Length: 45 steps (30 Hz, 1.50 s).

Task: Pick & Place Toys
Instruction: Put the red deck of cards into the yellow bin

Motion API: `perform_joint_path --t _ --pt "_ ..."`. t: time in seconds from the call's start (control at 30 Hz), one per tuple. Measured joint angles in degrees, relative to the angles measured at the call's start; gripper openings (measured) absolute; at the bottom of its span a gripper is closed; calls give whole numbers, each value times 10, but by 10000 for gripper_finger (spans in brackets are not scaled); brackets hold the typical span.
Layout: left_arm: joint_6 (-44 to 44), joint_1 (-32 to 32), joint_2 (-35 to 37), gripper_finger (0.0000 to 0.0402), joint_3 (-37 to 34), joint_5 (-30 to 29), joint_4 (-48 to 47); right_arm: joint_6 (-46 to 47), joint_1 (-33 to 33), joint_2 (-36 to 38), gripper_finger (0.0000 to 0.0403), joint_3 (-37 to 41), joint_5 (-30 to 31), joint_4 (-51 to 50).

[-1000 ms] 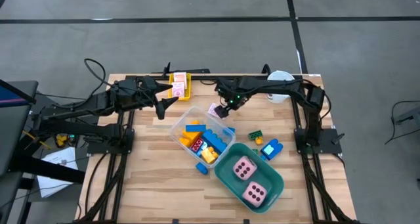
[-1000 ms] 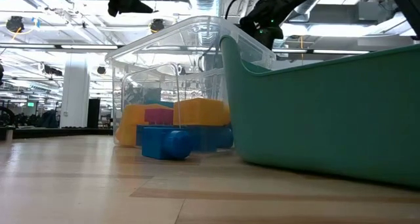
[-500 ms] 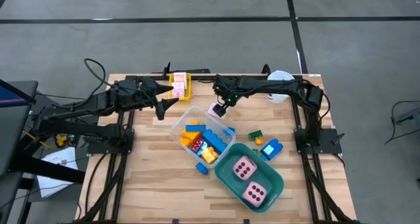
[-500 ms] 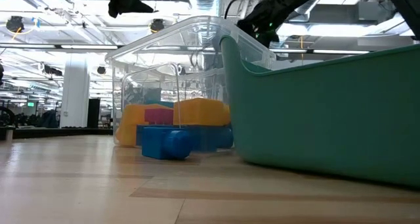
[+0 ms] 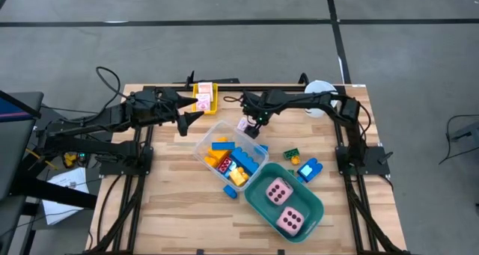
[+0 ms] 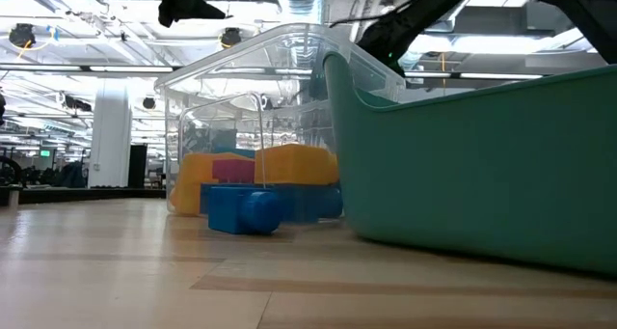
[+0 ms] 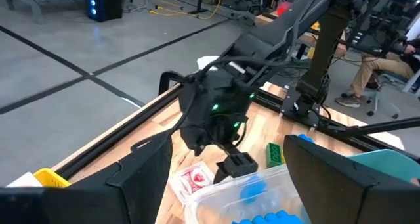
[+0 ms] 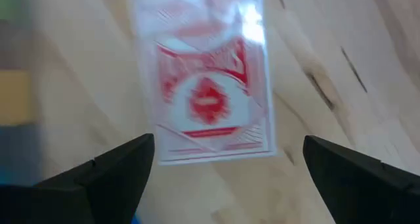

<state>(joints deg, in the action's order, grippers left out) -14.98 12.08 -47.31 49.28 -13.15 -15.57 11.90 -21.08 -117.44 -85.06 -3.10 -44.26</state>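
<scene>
In the high view, the right gripper (image 5: 253,125) hangs spread just above a pink-white card (image 5: 244,125) near frame centre, beside the clear tub (image 5: 203,145); the left gripper (image 5: 187,117), spread and empty, waits upper left. The right wrist view shows the card (image 8: 209,92) flat between the fingers (image 8: 115,171); they may skid off it.

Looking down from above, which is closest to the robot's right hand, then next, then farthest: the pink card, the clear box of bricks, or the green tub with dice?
1. Pink card, just under the right hand.
2. Clear box, toward the middle.
3. Green tub, at the near edge.
</scene>
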Motion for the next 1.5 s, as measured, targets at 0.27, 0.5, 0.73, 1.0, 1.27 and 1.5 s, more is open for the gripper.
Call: perform_joint_path --t 0.27,0.5,0.73,1.0,1.27,1.5 --pt "-20 0 0 289 0 0 0 -25 1 -1 380 1 -7 18" --pt "-25 0 0 289 0 0 2 -55 9 -1 380 1 3 40" --pt "-25 0 0 289 0 0 2 -72 0 -14 380 1 2 41" --pt "-34 0 0 289 0 -1 2 -77 -1 -43 376 -2 4 36" --pt "-34 0 0 289 0 -1 2 -64 -4 -42 303 -1 17 33" --pt "-34 0 0 289 0 -1 1 -16 -16 -27 296 3 15 -10"
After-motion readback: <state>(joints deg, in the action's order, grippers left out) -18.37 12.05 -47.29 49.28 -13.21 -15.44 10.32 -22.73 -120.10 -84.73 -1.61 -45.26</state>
